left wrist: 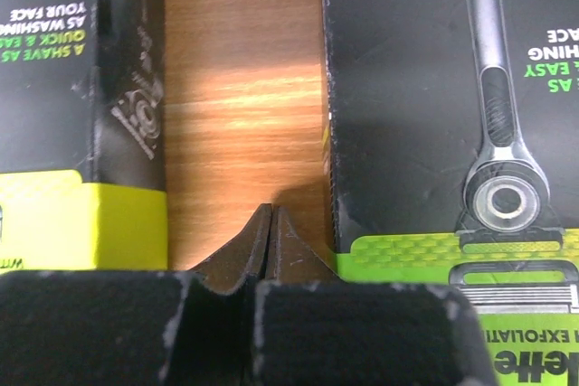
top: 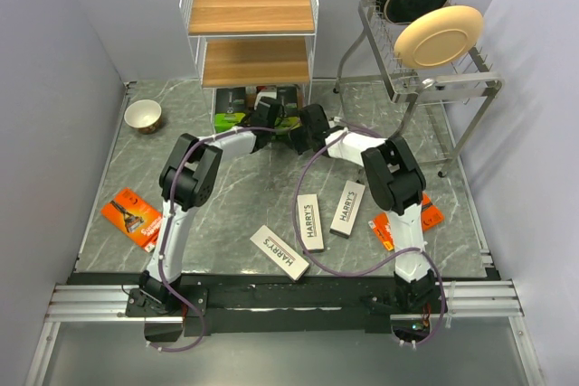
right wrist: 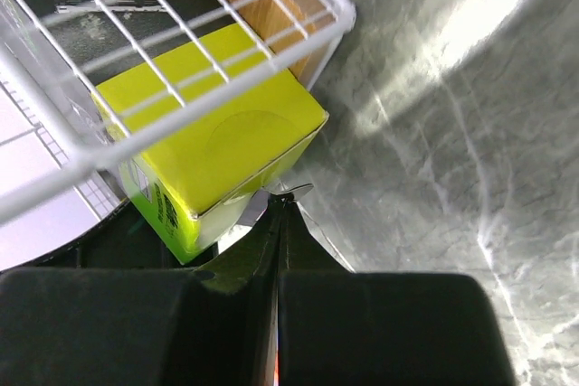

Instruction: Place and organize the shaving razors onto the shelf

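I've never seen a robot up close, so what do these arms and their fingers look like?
Both the left arm and right arm have smooth white tubular links joined by chunky black joints. A thin purple cable trails along each. The fingers are dark, tapering to pointed tips, on black blocky mounts. I can read no markings.

Lavender walls (top: 54, 24), grey marbled tabletop (top: 244, 210), dish rack (top: 448, 86).

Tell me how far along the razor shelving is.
Done: two black lime-ended boxes on the shelf's bottom tier. In hand: nothing; left gripper and right gripper are shut, empty, at that tier. Left: three HARRY'S boxes and orange packs on the table; upper tiers are bare.
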You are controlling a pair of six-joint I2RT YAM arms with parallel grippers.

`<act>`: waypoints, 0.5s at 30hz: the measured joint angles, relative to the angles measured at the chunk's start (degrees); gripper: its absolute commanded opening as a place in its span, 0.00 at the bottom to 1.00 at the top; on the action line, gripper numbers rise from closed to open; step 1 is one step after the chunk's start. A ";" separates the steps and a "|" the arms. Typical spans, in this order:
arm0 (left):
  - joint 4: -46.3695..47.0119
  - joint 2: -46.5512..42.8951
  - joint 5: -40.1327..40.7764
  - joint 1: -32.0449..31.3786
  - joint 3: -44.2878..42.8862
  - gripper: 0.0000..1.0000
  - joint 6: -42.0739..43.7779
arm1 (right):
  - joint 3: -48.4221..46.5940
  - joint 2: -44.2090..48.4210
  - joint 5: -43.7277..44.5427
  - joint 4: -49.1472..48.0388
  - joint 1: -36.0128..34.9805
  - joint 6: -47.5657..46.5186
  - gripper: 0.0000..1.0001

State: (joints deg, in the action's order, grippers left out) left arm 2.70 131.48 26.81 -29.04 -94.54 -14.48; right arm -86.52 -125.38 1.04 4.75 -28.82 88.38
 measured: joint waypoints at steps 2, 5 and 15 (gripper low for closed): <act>0.13 0.39 0.04 -0.26 -0.48 0.01 0.22 | -0.02 0.00 0.11 -0.02 0.44 -0.20 0.00; 0.55 0.68 0.04 -0.70 -0.98 0.01 0.50 | -0.02 0.00 0.42 -0.04 0.96 -0.63 0.00; 3.98 0.33 0.07 -1.90 0.48 0.01 1.73 | -0.17 0.00 1.53 -0.50 2.21 -1.95 0.00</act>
State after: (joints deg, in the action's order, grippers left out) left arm 6.68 131.81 26.87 -30.94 -94.06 -12.75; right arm -86.70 -125.38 2.57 4.25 -26.61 86.43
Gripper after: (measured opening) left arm 0.015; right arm 0.007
